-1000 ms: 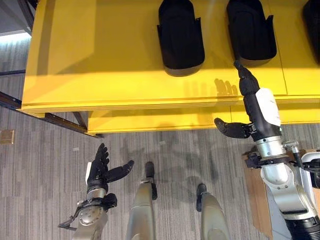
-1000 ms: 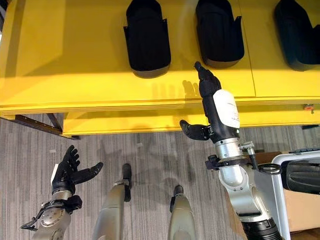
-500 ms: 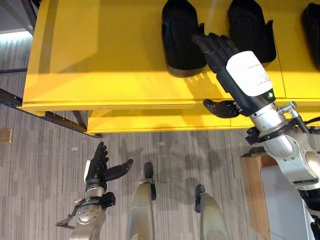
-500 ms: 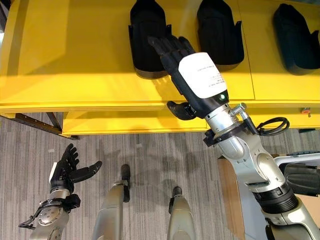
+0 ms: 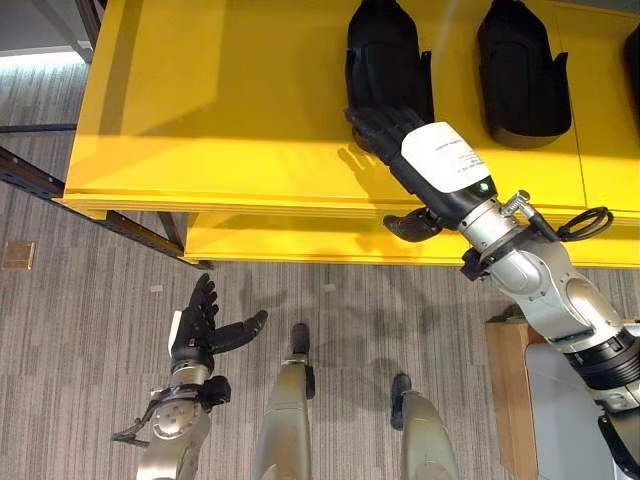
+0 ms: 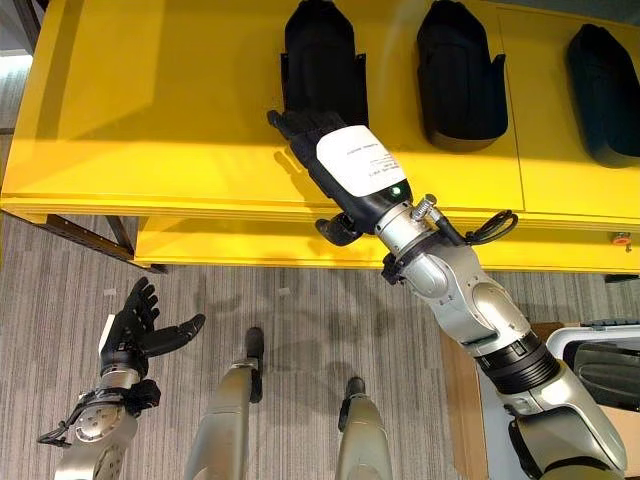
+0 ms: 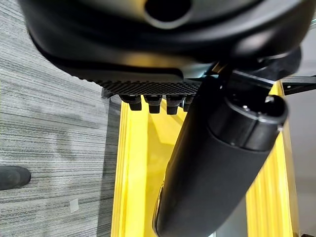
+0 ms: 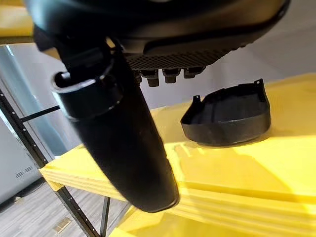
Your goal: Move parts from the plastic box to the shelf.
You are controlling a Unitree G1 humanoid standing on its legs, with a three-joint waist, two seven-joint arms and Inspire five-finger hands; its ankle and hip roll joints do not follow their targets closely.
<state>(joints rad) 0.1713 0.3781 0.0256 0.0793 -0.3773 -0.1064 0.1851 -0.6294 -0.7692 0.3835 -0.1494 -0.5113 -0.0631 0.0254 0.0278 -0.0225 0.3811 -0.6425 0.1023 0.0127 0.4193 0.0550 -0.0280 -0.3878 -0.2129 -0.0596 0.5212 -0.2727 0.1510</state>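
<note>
Three black moulded parts lie on the top of the yellow shelf (image 5: 220, 110): one (image 5: 388, 55) at the middle, a second (image 5: 525, 65) to its right, a third (image 6: 605, 80) at the far right. My right hand (image 5: 395, 135) hovers open over the shelf's front, just before the middle part, fingers straight, thumb (image 5: 410, 225) hanging past the shelf edge, holding nothing. The right wrist view shows that part (image 8: 227, 116) past the straight fingers. My left hand (image 5: 200, 325) is open and low over the floor, at the lower left.
A pale plastic box (image 6: 600, 345) holding a dark part (image 6: 612, 375) stands at the lower right, beside a brown carton (image 5: 508, 375). A lower yellow shelf level (image 5: 300, 240) juts out under the top. Dark frame bars (image 5: 60, 190) run off to the left. Grey carpet lies below.
My right hand has swung left along the shelf, from beside the second part to in front of the middle one. The view has shifted a little. The left hand stays put.
</note>
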